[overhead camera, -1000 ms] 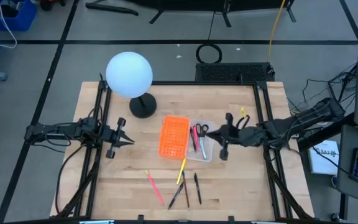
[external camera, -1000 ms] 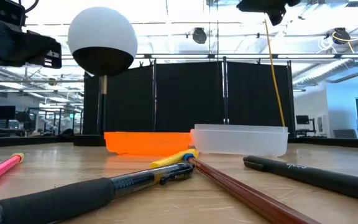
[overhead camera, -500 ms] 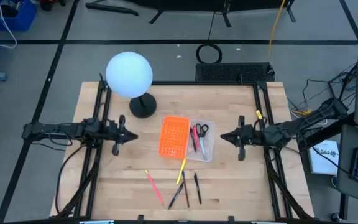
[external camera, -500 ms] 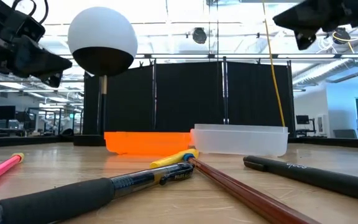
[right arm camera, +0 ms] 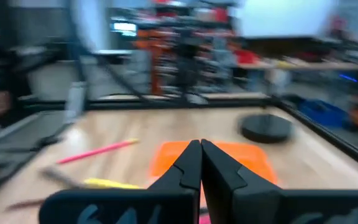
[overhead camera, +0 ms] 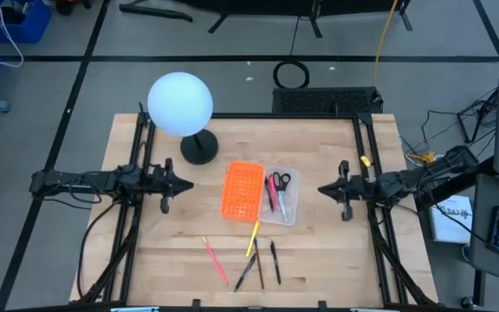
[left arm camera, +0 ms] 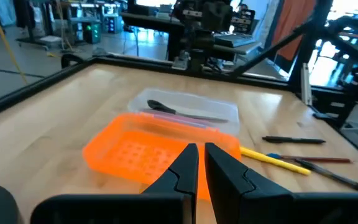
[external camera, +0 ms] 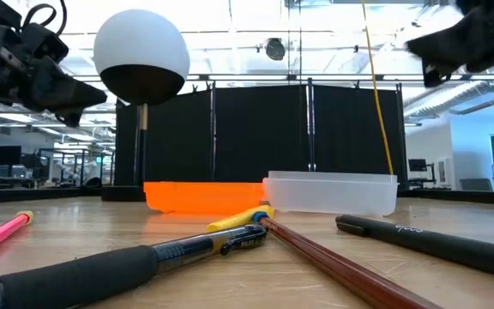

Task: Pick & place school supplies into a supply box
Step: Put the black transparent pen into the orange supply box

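Observation:
The clear supply box (overhead camera: 281, 196) stands mid-table with black-handled scissors (overhead camera: 281, 181), a pink pen and a dark pen inside. An orange tray (overhead camera: 243, 190) sits beside it on its left. On the wood nearer the front edge lie a pink pen (overhead camera: 215, 258), a yellow pen (overhead camera: 254, 237) and several dark pens (overhead camera: 260, 263). My left gripper (overhead camera: 185, 184) hovers left of the orange tray, its fingers (left arm camera: 201, 163) all but together and holding nothing. My right gripper (overhead camera: 322, 189) hovers right of the box, shut and empty (right arm camera: 200, 163).
A white globe lamp (overhead camera: 180, 103) on a black round base (overhead camera: 199, 149) stands at the far left of the table. Black frame rails (overhead camera: 366, 165) run along the left and right edges. Bare wood lies between each gripper and the trays.
My right gripper has drawn back from beside the supply box toward the table's right edge and has sunk, staying shut and empty. My left gripper has rolled about its own axis and edged a little toward the orange tray. Nothing on the table has moved.

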{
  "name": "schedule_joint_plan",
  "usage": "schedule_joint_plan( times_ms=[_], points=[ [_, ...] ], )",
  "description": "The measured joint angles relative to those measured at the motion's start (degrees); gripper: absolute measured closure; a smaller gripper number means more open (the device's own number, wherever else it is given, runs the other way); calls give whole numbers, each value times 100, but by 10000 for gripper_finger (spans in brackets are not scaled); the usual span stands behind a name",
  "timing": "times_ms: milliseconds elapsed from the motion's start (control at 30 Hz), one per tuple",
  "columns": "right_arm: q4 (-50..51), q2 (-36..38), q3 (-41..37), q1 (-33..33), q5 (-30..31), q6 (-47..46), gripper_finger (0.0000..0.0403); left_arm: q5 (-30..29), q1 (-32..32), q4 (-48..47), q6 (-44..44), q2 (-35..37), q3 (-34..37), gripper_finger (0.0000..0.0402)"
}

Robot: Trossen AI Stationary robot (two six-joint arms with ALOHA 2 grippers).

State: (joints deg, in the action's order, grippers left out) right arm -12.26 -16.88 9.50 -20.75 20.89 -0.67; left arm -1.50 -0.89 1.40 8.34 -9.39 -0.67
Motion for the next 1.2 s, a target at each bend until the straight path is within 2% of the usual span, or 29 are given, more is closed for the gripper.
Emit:
schedule_joint_plan(
  times_ms=[67, 267, 400, 533, 633, 733, 900, 1000, 1200],
  points=[
    [94, 306, -31, 31, -381, 182, 402, 87, 0, -41, 82, 0, -4, 364],
    [46, 1003, -193, 125, -465, 616, 402, 255, -2, -65, 81, 0, -4, 364],
    [-72, 1160, -364, 128, -455, 1211, 403, 133, -2, -78, 888, 0, -4, 364],
    [-592, 1151, -656, 128, -449, 1433, 403, 63, -8, -87, 1460, -211, -4, 365],
    [-863, 1167, -844, 128, -453, 1501, 403, -334, -83, -44, 1972, -775, -4, 385],
    [-548, 1137, -838, 126, -456, 1242, 403, -626, -227, 103, 2563, -1528, -1, 395],
    [-539, 1137, -844, 126, -453, 899, 403, -1153, -861, 666, 3112, -2831, -170, 398],
    [-618, 1137, -849, 126, -506, 984, 403, -1564, -1500, 751, 3298, -3617, -753, 398],
    [-722, 1137, -855, 124, -617, 1180, 403, -2413, -2936, 579, 3225, -5225, -2546, 400]
  ],
)
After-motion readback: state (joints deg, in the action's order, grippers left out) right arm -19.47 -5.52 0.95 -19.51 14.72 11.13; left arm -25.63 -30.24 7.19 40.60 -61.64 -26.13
